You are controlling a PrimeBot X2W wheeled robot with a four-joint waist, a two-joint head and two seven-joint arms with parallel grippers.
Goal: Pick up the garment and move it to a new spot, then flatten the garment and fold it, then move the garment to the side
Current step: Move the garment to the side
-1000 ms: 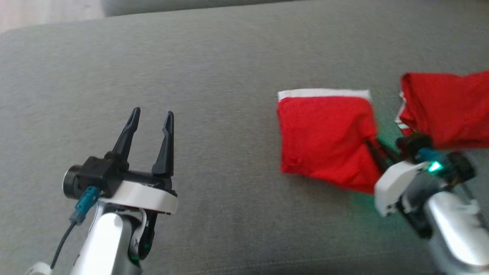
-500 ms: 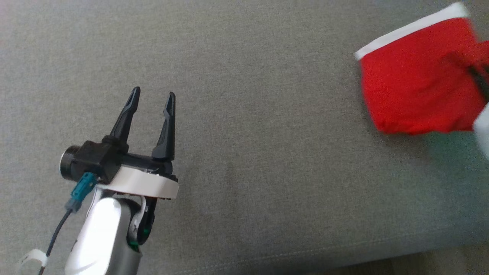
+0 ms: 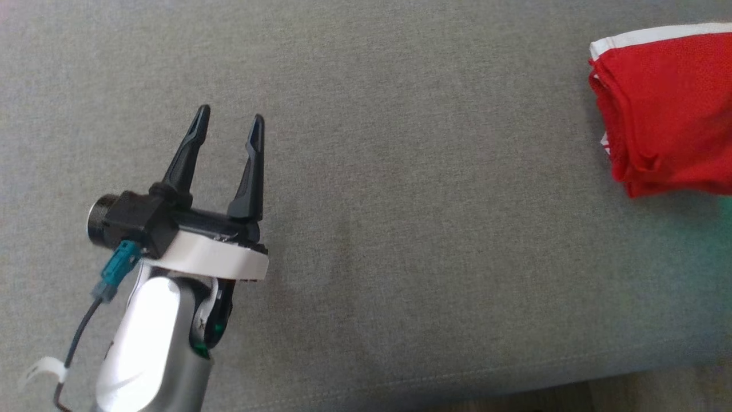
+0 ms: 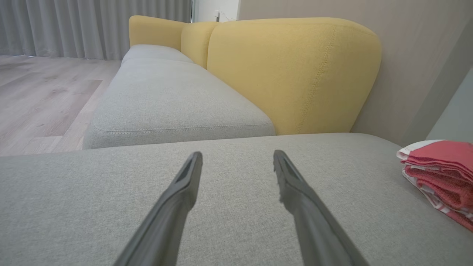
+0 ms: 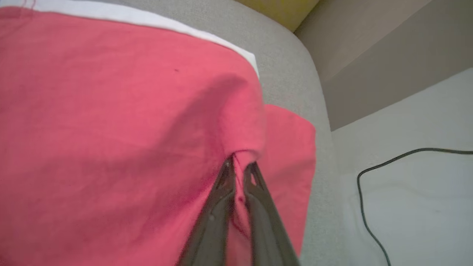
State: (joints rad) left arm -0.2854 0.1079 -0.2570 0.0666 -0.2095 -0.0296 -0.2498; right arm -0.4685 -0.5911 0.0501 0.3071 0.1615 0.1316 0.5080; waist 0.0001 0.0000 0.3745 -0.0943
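While the left tool (image 3: 230, 113) gapes well apart, the right tool (image 5: 240, 162) clamps the garment (image 5: 111, 129).

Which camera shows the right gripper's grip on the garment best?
Right wrist view: the right gripper pinches a fold of the garment up close. Head and left wrist views catch its folded edge.

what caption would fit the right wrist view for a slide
Right hand shut on a fold of the red garment on the grey cushion, black cable beyond

Left tool (image 3: 230, 113): 2 black fingers (image 3: 183, 160), silver forearm (image 3: 146, 337), perhaps teal plug (image 3: 117, 273)
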